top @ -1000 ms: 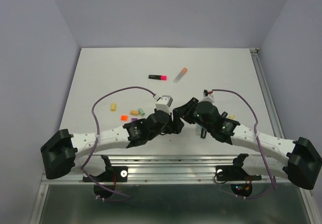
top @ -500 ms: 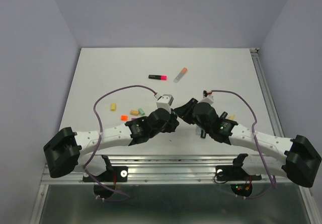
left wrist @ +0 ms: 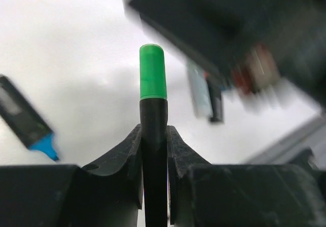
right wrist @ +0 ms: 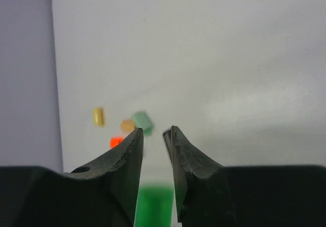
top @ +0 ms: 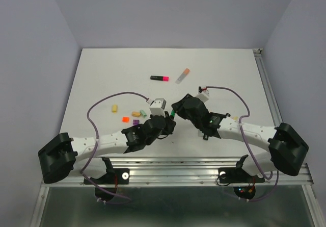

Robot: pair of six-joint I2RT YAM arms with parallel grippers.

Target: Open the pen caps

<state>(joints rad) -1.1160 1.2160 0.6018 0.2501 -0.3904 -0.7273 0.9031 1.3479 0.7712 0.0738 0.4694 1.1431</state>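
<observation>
My left gripper (left wrist: pixel 153 130) is shut on a black pen barrel (left wrist: pixel 153 150) that stands straight up between its jaws. A green pen cap (left wrist: pixel 153 71) tops the barrel, whole and free. In the top view this cap (top: pixel 172 114) shows between the two gripper heads. My right gripper (right wrist: pixel 153 132) hangs just beside it, its jaws a narrow gap apart with nothing at the tips. A blurred green shape (right wrist: pixel 153 206) shows low between its fingers. Loose pen caps lie to the left: yellow (top: pixel 115 107), orange (top: pixel 126 119) and peach (top: pixel 136 114).
A pale green cap (top: pixel 143 112) and a purple cap (top: pixel 136 121) lie by the left arm. A black pen with a pink tip (top: pixel 159 77) and a translucent pen with an orange tip (top: pixel 182 75) lie farther back. A blue-tipped pen (left wrist: pixel 30 125) lies left of the held one.
My left gripper has shut on the black pen. Both arms have shifted to the left, and the right gripper has just come off the green cap.
</observation>
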